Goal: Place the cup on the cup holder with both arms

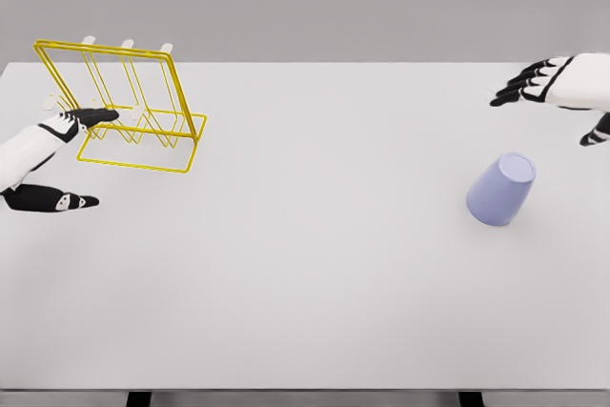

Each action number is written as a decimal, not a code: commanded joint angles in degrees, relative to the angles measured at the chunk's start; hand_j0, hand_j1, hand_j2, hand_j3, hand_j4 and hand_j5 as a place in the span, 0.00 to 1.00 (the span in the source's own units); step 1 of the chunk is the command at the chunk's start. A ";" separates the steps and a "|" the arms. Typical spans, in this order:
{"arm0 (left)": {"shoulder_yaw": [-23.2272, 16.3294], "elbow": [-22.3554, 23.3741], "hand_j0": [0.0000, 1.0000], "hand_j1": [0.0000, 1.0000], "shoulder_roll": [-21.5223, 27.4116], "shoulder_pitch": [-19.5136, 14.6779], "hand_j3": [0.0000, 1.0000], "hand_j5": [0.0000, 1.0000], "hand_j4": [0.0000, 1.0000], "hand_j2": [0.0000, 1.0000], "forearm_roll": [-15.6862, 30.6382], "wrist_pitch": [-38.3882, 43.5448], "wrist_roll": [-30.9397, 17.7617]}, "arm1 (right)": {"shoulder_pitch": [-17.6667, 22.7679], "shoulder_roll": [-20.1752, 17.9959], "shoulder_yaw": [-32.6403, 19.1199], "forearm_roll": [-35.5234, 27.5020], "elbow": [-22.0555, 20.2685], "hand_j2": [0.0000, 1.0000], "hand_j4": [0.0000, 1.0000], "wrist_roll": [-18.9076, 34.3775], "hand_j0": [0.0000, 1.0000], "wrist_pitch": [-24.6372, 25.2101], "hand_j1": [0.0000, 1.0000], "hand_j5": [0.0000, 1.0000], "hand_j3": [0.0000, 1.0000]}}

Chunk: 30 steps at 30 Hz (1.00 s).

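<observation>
Lavender plastic cup sits upside down on the white bench below the empty, spread-fingered right hand, which should descend squarely over it, while the open left hand steadies the yellow wire cup holder.

A lavender-blue plastic cup at four o'clock, a yellow wire cup holder at ten o'clock, a plain white table.

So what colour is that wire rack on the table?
Bright yellow; the wire rack shows best in the head view.
</observation>
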 commanded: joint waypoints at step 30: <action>0.01 -0.02 1.00 1.00 0.07 0.18 1.00 1.00 1.00 1.00 0.27 0.10 0.03 | -0.09 8.85 10.18 5.31 10.84 1.00 1.00 0.05 1.00 0.15 1.00 1.00 1.00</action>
